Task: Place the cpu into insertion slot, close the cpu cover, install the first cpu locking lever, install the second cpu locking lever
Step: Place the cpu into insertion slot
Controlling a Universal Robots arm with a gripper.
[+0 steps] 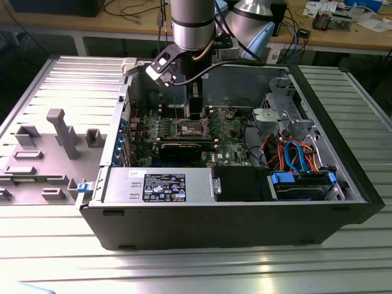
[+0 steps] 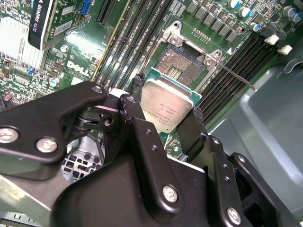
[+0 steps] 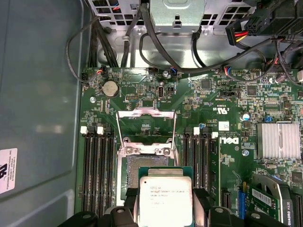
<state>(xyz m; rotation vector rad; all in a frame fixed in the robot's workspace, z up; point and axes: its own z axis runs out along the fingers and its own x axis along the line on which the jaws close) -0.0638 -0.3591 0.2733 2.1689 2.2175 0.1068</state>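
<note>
Along the bottom of the exterior view runs the ribbed metal table (image 1: 196,269), and on it lies an open computer case (image 1: 214,223), filling the middle of the frame. A grey fixture tray (image 1: 61,131) sits at the exterior view's left. From the top centre the arm (image 1: 193,24) reaches down into the case, with the gripper (image 1: 195,113) low over the motherboard (image 1: 226,131).

In the second wrist view the gripper (image 2: 166,101) has its jaws pinched on the cpu (image 2: 165,104), one of the black fingers (image 2: 189,130) on each of two opposite edges. The chip is not seated; the insertion slot (image 2: 182,66) lies bare just beyond it. A thin locking lever (image 2: 236,75) juts out over the memory slots (image 2: 128,38).

In the first wrist view the cpu (image 3: 164,201) partly overlaps the insertion slot (image 3: 147,163). The cpu cover (image 3: 147,127) is swung open on the slot's far side.
</note>
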